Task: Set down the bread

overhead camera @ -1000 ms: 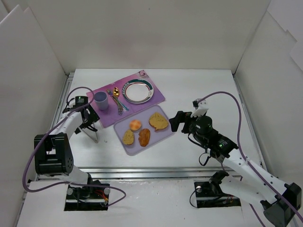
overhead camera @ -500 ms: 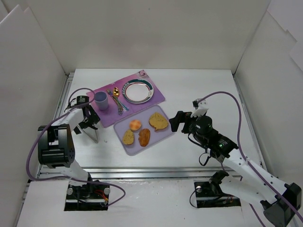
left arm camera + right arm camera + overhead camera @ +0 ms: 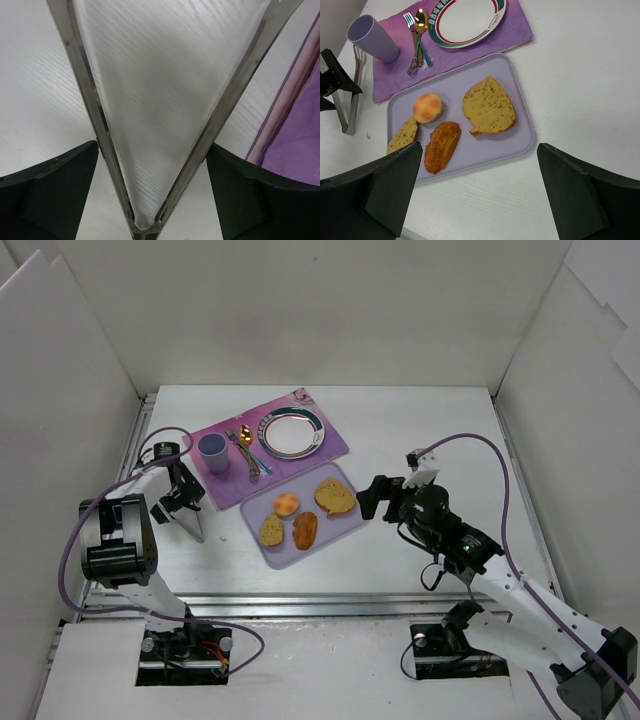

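The bread (image 3: 286, 504) (image 3: 427, 107) is a small round orange-tan bun with a paler centre, lying on the lilac tray (image 3: 340, 525) (image 3: 485, 150). Metal tongs (image 3: 192, 522) (image 3: 91, 100) (image 3: 354, 100) lie on the table left of the tray, spread in a V. My left gripper (image 3: 178, 492) (image 3: 152, 145) stands over them with its jaws wide. Its black fingertips (image 3: 92, 150) touch the outer sides of both tong arms. My right gripper (image 3: 368, 498) (image 3: 480, 146) hangs open by the tray's right side, holding nothing.
The tray also holds a golden toast slice (image 3: 335, 496), an oval brown piece (image 3: 305, 530) and a small slice (image 3: 271, 530). A purple placemat (image 3: 325, 448) carries a plate (image 3: 292, 432), a cup (image 3: 212, 452) and cutlery (image 3: 246, 450). White walls enclose the table.
My left arm has swung to the left and its gripper has shifted slightly left over the tongs. The right arm and the bread have not moved.
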You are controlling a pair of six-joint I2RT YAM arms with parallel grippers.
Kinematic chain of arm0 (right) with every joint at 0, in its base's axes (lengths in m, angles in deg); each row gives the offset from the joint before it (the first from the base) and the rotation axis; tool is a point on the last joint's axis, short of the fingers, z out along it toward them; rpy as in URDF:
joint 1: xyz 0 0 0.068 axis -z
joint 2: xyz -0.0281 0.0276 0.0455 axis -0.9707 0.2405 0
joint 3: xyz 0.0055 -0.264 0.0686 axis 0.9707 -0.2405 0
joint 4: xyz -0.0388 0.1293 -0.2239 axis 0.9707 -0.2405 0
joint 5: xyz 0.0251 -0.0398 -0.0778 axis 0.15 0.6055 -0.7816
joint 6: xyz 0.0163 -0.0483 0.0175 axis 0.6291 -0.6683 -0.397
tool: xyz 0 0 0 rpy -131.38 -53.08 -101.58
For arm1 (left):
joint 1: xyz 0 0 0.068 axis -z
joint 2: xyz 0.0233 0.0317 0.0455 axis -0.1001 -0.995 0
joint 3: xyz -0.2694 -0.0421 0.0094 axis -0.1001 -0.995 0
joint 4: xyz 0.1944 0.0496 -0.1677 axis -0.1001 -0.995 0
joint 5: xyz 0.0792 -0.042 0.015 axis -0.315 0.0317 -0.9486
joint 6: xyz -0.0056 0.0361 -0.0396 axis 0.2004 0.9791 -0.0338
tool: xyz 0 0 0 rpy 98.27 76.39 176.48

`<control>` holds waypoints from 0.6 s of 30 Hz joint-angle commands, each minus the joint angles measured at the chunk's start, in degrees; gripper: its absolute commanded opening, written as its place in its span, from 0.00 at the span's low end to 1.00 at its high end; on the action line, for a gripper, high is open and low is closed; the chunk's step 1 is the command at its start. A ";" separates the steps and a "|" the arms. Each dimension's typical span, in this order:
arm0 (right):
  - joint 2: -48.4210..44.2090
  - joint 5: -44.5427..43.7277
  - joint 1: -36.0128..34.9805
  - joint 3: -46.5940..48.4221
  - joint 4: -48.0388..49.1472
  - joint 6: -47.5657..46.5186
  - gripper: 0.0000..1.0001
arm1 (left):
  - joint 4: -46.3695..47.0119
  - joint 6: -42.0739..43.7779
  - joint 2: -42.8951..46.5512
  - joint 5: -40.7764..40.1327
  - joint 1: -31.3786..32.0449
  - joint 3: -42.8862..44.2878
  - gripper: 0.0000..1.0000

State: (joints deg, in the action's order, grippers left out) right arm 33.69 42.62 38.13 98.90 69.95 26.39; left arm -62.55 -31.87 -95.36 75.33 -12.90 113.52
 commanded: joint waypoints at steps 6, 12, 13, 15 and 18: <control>-0.50 0.65 -0.54 2.98 2.67 0.86 0.98 | 2.99 1.77 -0.42 4.66 -2.77 1.38 0.78; -0.76 1.09 -0.37 3.07 2.50 0.86 0.98 | 3.79 2.91 -1.12 5.55 -2.77 1.91 0.80; -0.94 1.09 -0.37 3.07 2.50 0.86 0.98 | 3.87 3.00 -1.21 5.81 -2.77 1.91 0.80; -1.03 1.09 -0.19 2.98 2.50 0.86 0.98 | 4.75 3.09 -1.21 5.90 -2.77 1.74 0.81; -1.20 1.00 -0.10 2.98 2.32 0.95 0.98 | 4.49 3.44 -1.91 5.90 -2.77 2.52 0.78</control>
State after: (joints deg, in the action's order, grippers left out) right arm 33.34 43.47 38.13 98.99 69.87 26.63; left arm -59.82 -29.42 -96.87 79.70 -15.24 113.61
